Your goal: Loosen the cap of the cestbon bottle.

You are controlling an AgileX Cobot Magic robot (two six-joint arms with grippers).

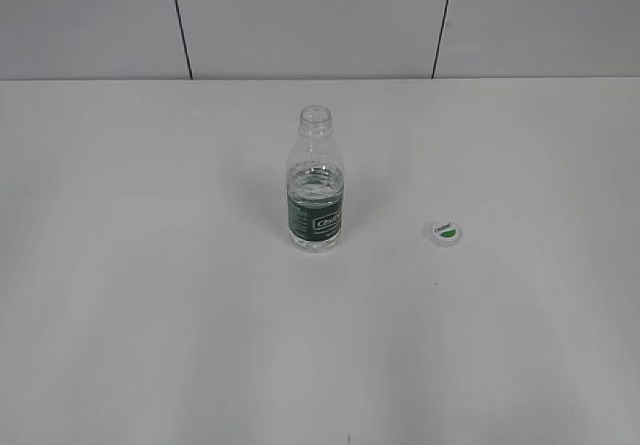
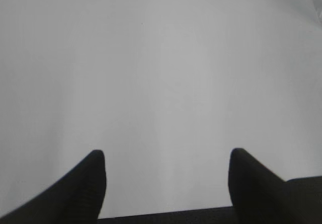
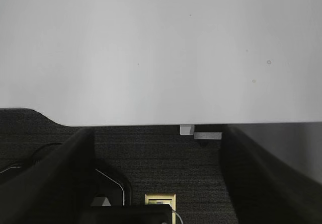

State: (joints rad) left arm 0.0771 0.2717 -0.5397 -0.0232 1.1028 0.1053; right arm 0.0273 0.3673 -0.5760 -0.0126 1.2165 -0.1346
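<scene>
The cestbon bottle point(image 1: 317, 187) stands upright in the middle of the white table, clear with a dark green label; its threaded neck is bare. The cap point(image 1: 448, 232), white with a green mark, lies flat on the table to the bottle's right, apart from it. Neither arm shows in the exterior view. My left gripper point(image 2: 166, 158) is open and empty over bare table in the left wrist view. My right gripper point(image 3: 156, 133) is open and empty, hanging at the table's front edge in the right wrist view. The left wrist view shows only a sliver of the bottle at its top right edge; the right wrist view shows neither the bottle nor the cap.
The white table point(image 1: 150, 295) runs back to a grey panelled wall point(image 1: 300, 15). In the right wrist view the table's front edge point(image 3: 151, 121) sits above dark carpet point(image 3: 161, 168) with a floor socket point(image 3: 160, 200) and cables.
</scene>
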